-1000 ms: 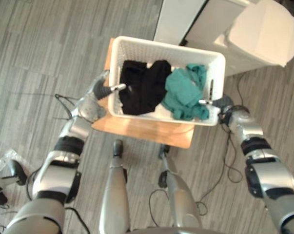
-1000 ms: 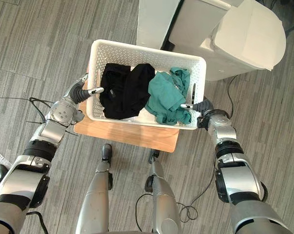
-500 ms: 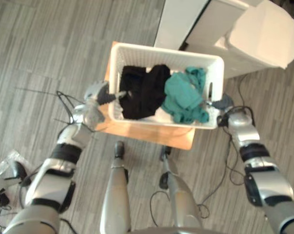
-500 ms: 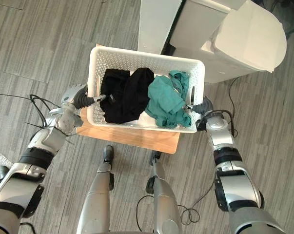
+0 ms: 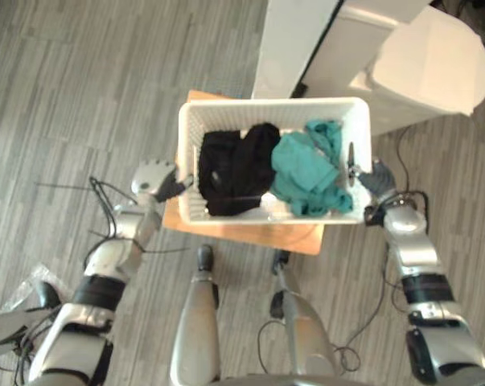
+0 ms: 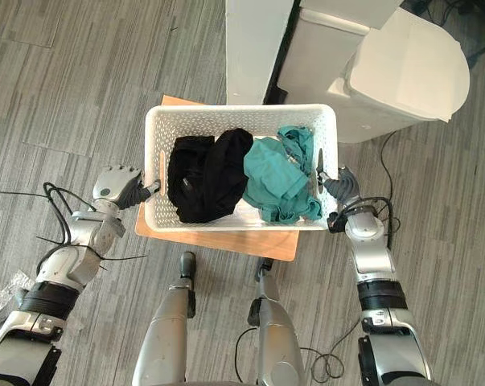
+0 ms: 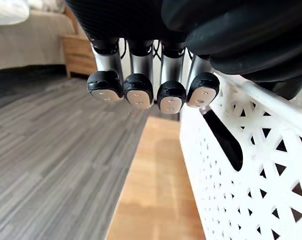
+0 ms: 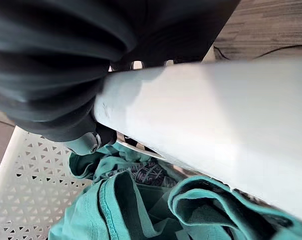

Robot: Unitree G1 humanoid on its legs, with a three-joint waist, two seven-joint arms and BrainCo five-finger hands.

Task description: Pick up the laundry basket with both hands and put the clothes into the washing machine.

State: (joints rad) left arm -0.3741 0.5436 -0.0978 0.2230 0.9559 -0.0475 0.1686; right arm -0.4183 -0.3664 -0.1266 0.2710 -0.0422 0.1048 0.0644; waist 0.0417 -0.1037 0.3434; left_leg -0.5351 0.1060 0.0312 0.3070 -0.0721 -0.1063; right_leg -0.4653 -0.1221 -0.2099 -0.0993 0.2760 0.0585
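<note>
Two-handed hold | left hand (image 5: 154, 177) thumb at laundry basket (image 5: 262, 104) left handle, fingers straight outside | right hand (image 5: 375, 178) pinches its right rim | basket now squarer than a second ago: lift underway

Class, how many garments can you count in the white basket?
2 in the basket: a black garment on the left side, a teal garment on the right. Others may be buried.

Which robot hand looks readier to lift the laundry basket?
The right robot hand: its thumb hooks over the laundry basket rim. The left robot hand sits outside the wall, handle slot empty.
</note>
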